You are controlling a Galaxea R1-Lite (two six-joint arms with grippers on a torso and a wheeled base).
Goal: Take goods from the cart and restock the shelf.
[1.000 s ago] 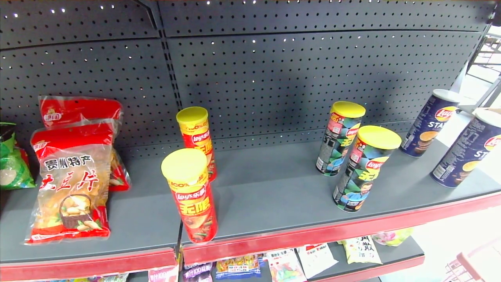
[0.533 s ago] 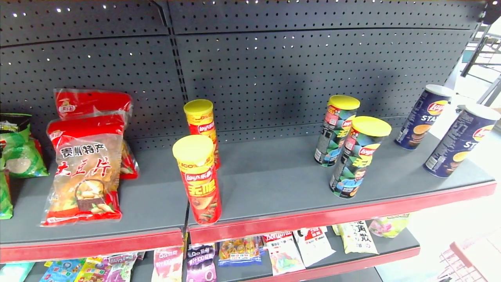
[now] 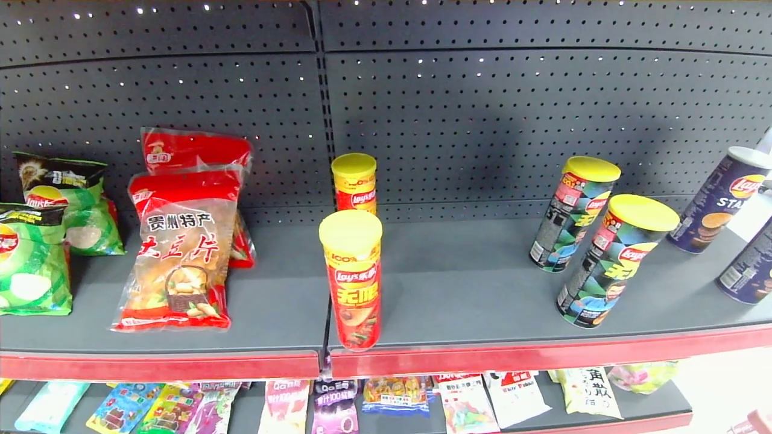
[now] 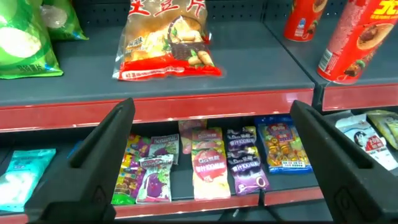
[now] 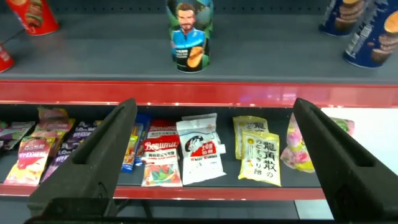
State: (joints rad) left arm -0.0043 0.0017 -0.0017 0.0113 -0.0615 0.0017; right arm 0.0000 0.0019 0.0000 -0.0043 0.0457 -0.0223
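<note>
The grey shelf [image 3: 458,295] with a red front edge carries two red chip cans with yellow lids [image 3: 353,280], one behind the other. To their right are two dark patterned cans [image 3: 615,259], and two blue cans [image 3: 718,199] stand at the far right. Red potato chip bags [image 3: 178,259] and green chip bags [image 3: 30,259] lie on the left. My left gripper [image 4: 211,106] is open and holds nothing, below the shelf edge and facing the small snack packets on the lower shelf. My right gripper [image 5: 214,102] is open and holds nothing, below the front patterned can [image 5: 189,31].
A lower shelf [image 3: 657,401] holds several small snack packets [image 4: 208,165], among them white ones [image 5: 199,155]. Perforated dark panels [image 3: 482,120] back the shelf. Bare shelf surface lies between the red cans and the patterned cans.
The whole head picture has slid to the right, so the camera has turned left. Green chip bags have come into view at the left. The goods on the shelf have not moved.
</note>
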